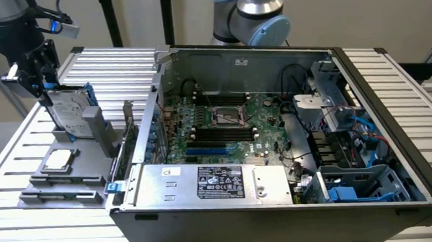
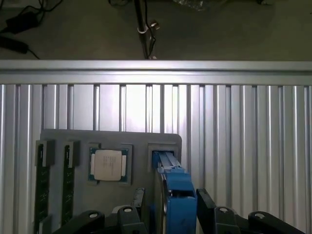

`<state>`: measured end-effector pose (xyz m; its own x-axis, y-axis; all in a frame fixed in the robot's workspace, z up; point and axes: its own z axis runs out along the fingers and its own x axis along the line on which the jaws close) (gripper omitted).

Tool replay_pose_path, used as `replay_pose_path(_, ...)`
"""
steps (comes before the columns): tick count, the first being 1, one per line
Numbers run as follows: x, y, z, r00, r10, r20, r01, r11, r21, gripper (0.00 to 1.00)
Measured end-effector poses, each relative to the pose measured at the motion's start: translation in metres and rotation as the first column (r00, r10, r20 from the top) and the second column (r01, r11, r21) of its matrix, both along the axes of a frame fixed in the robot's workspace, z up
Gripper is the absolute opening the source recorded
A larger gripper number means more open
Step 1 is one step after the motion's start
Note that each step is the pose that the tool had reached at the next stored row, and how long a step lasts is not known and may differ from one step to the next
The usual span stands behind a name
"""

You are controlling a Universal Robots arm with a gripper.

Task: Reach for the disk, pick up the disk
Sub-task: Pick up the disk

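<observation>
We judge the reach done and the pickup still to do: our hand (image 2: 171,204) straddles the disk (image 1: 69,113), fingers apart and unclamped, as it stands on edge in the grey holder (image 1: 92,130) on the table (image 1: 113,65).

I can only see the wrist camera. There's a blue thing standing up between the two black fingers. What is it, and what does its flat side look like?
Observer: That blue bit is a rail on the disk. In the exterior view, its flat side is silver-grey with a white label printed in black.
Operator: I see grey plastic and table slats around it. Is anything big nearby?
Observer: Yes. An open computer case sits on the table, on the exterior view's right of the grey holder that the disk stands in. Its green circuit board is showing.
</observation>
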<state>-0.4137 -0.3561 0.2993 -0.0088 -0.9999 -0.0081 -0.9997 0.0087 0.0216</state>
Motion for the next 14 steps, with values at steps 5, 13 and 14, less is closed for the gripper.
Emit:
replay_pose_path(5, 0.0001, 0.0002, -0.0041, 1.0, 0.0, -0.0003, 0.0, 1.0, 0.0, 0.54)
replay_pose_path(13, 0.0, 0.0029, -0.0069, 1.0, 0.0, -0.0024, 0.0, 1.0, 0.0001, 0.54)
replay_pose_path(14, 0.0, 0.0031, -0.0071, 1.0, 0.0, -0.0026, 0.0, 1.0, 0.0002, 0.54)
